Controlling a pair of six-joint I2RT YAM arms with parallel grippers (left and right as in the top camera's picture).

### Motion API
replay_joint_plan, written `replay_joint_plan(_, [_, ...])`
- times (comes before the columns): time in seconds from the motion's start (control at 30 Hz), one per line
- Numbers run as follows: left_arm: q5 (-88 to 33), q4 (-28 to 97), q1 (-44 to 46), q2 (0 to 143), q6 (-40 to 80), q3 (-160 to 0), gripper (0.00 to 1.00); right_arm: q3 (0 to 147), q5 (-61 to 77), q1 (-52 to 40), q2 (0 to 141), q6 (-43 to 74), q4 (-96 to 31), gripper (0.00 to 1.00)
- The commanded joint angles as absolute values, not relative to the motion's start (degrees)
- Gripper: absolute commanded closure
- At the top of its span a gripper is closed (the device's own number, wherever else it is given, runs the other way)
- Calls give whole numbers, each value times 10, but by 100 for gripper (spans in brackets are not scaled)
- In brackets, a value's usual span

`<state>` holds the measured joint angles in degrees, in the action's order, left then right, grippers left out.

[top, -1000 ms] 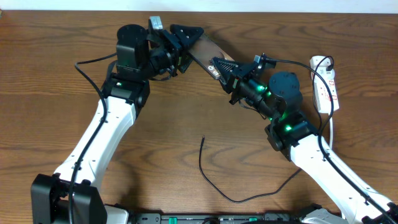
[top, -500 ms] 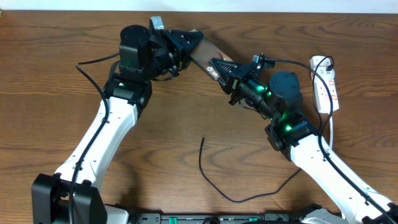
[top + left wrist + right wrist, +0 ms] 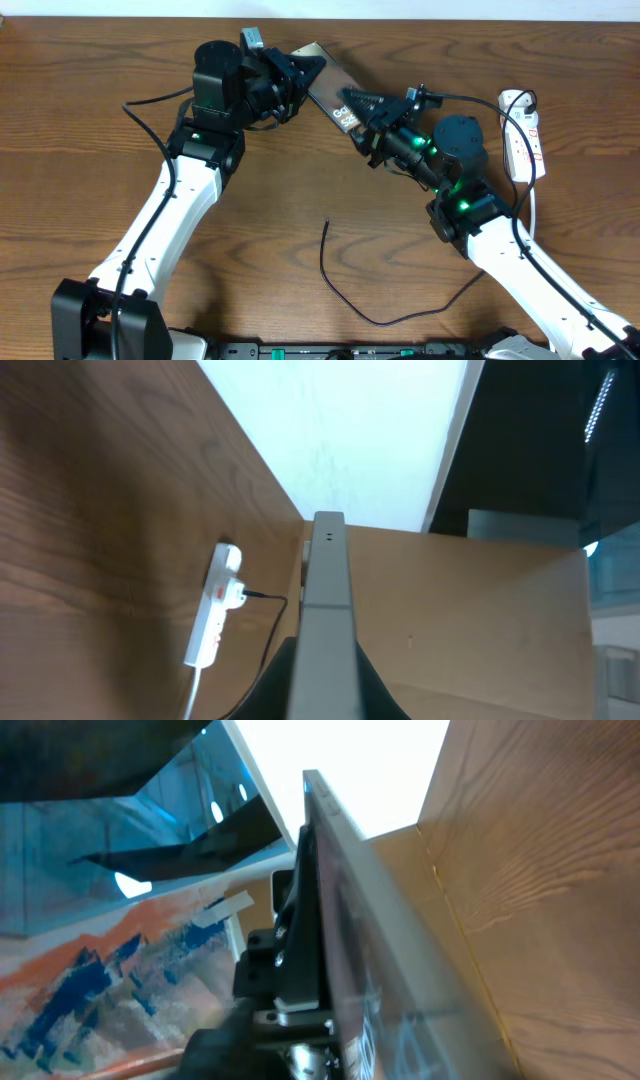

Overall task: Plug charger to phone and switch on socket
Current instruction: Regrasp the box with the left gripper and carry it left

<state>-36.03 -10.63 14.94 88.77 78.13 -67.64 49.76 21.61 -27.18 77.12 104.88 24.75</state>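
**Overhead: phone held by the left gripper near the desk's far edge**

Overhead, the brown wood desk fills the frame; its far edge meets a white wall just behind the phone. The phone is a flat dark slab with a brownish sheen and white lettering near its lower end; it lies slantwise, upper end toward the left arm, lower end toward the right arm. In the left wrist view it stands edge-on as a thin grey strip; in the right wrist view it crosses the frame edge-on as well.

The socket is a white strip with red markings near the desk's right side, well apart from the phone; its white cord runs toward the near edge beside the right arm. The charger is a thin black cable curving over bare wood between the arms; its tip points toward the phone but lies well apart from it.

Bare wood stretches left of the left arm and across the middle; room is tight at the far edge, where both arms converge.

The left gripper is clamped on the phone's upper end. The right gripper sits at the lower end; its fingers are apart, not gripping.
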Motion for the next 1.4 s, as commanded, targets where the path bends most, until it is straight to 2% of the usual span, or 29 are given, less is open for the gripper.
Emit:
replay_joint_plan(0.0, [-347,-120,136,888,767,-682,92,509,227,-279,762,1045,249,1])
replay_joint_plan(0.2, [-349,-119,89,888,747,-682,93,509,231,-277,762,1037,249,1])
replay_joint_plan(0.4, [-416,-119,-20,888,724,-682,93,509,267,-277,762,876,242,1])
replay_joint_plan(0.67, [-601,-119,-165,888,714,-682,92,509,280,-279,762,709,114,1])
replay_joint_plan(0.87, [-746,-122,-222,888,679,-682,93,516,259,-304,771,701,43,1])
replay_joint_plan(1.1, [-797,-122,-227,888,651,-682,93,612,246,-363,834,668,-137,1])
replay_joint_plan(1.37, [-806,-124,-228,888,641,-682,93,686,71,-411,898,651,-385,1])
